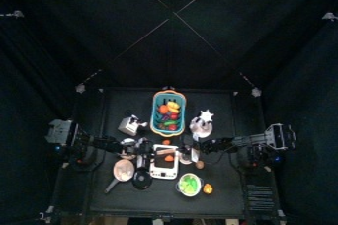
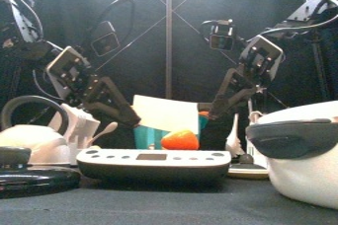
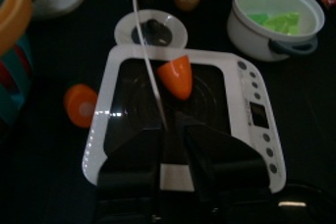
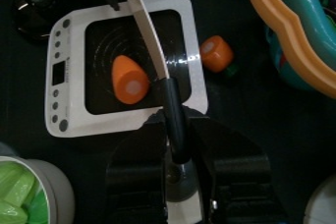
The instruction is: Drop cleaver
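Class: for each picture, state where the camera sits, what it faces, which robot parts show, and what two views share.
Top: high overhead, facing straight down at the table; both arms show.
Front: table's front edge, looking level across the white appliance; arms behind.
Left wrist: on the left arm, above the appliance; open left hand shows.
Right wrist: on the right arm; right hand grips the cleaver.
Shared: both wrist views show the orange piece.

Scale (image 4: 79, 71) crowded: carrot (image 4: 128, 79), cleaver (image 4: 155, 41) above; basket (image 4: 296, 31) beside.
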